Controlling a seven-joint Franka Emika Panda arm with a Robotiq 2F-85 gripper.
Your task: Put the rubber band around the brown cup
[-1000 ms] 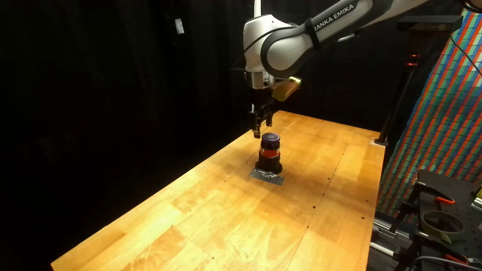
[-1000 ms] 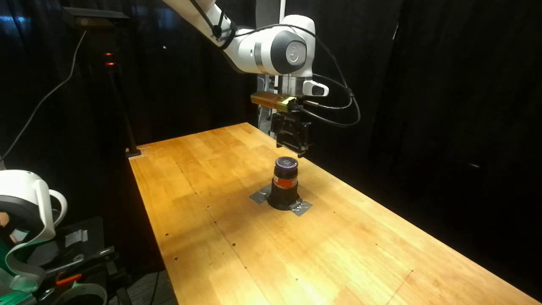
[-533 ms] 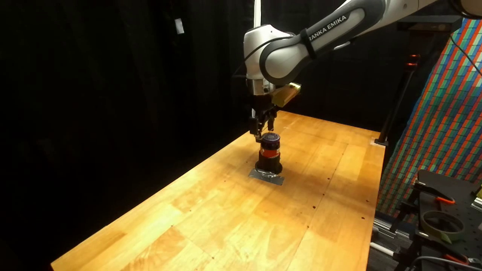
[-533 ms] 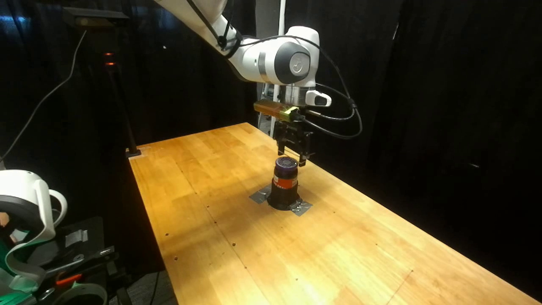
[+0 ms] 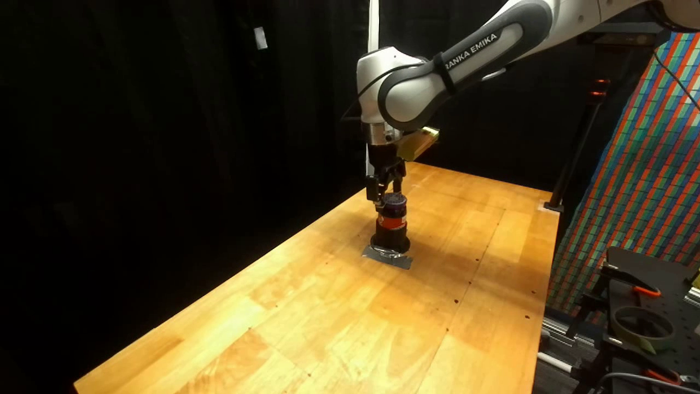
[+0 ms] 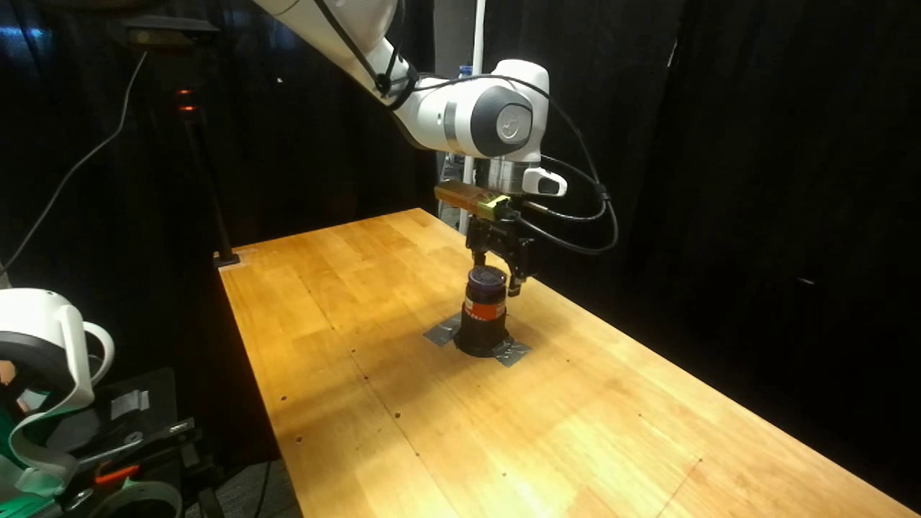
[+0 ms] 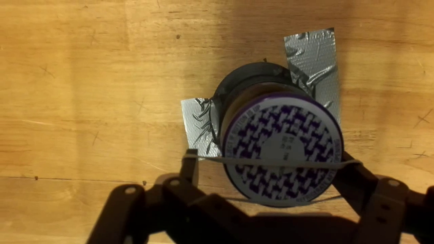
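The brown cup is a dark upright cylinder with an orange-red stripe, seen in both exterior views [image 5: 392, 222] [image 6: 483, 310]. In the wrist view I see its purple-and-white patterned lid [image 7: 284, 142] from above. My gripper [image 7: 271, 159] is open, its fingers spread on either side of the lid at about its height. A pale rubber band [image 7: 264, 163] is stretched round both fingers. One strand crosses over the lid; the other runs along the lid's lower edge in the wrist view. The gripper also shows in both exterior views [image 5: 389, 200] [image 6: 496, 277], where the band is too thin to make out.
The cup stands in a round black base [image 7: 252, 71], held to the wooden table [image 5: 328, 317] by grey tape strips [image 7: 315, 61] [image 6: 512, 352]. A black stand [image 5: 569, 148] is at a far table corner. A cart with a tape roll [image 5: 642, 328] stands beside the table.
My gripper has come down, bringing its fingers from above the lid to either side of it in the exterior views. It also shifted slightly sideways. The cup has not moved.
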